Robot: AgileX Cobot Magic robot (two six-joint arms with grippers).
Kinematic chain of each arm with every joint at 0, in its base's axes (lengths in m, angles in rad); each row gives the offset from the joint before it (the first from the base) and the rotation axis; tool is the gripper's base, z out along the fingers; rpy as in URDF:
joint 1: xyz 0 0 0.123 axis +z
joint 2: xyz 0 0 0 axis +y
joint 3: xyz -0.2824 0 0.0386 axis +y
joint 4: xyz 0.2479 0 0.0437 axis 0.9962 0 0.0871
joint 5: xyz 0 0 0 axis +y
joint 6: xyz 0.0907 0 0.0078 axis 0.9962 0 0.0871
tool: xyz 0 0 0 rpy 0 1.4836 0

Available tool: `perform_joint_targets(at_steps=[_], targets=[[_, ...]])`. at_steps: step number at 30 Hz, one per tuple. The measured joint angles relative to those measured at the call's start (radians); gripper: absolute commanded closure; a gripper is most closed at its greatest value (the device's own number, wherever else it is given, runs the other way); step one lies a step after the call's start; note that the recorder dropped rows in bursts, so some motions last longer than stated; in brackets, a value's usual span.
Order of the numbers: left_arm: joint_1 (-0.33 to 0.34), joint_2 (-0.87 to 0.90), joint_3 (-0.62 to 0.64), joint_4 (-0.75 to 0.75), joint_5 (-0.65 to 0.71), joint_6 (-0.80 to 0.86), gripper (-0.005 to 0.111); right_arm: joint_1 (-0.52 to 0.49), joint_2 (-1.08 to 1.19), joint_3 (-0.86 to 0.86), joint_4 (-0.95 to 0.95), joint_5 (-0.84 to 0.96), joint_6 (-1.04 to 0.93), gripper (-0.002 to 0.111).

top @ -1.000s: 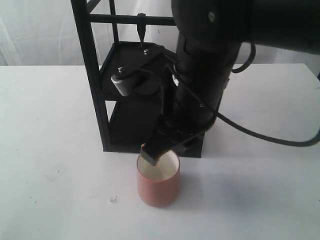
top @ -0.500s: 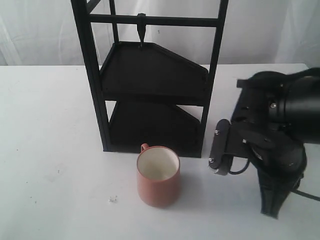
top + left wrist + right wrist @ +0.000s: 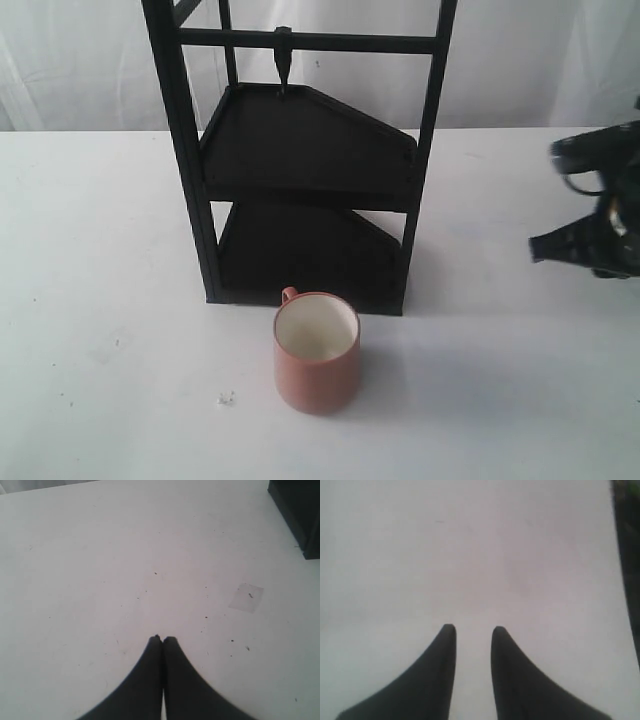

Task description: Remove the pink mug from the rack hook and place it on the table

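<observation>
The pink mug (image 3: 317,352) stands upright on the white table (image 3: 100,300), just in front of the black rack (image 3: 300,170), its thin handle turned toward the rack. The hook (image 3: 283,62) under the top crossbar hangs bare. My right gripper (image 3: 473,628) is open over bare table with nothing between its fingers; in the exterior view only a blurred part of that arm (image 3: 600,215) shows at the far right edge. My left gripper (image 3: 162,639) is shut and empty above bare table, and is out of the exterior view.
A corner of the rack's base (image 3: 299,510) shows in the left wrist view. A faint square patch (image 3: 246,597) and small specks mark the table. A tiny crumb (image 3: 225,399) lies left of the mug. A white curtain hangs behind the table.
The right arm let go of the mug's rim and swung away to the far right edge of the exterior view. The mug stays standing where it was set.
</observation>
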Motion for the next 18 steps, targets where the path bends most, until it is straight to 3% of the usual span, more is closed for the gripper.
perform_joint_targets(at_steps=[4, 8, 18], targets=[[0.000, 0.000, 0.000, 0.000, 0.000, 0.000, 0.107, -0.186, 0.000, 0.000, -0.002, 0.096, 0.248, 0.100], [0.000, 0.000, 0.000, 0.000, 0.000, 0.000, 0.107, -0.296, -0.007, 0.003, 0.030, 0.182, 0.333, 0.108], [0.000, 0.000, 0.000, 0.000, 0.000, 0.000, 0.107, -0.277, -0.152, 0.077, 0.118, -0.035, 0.182, 0.108]])
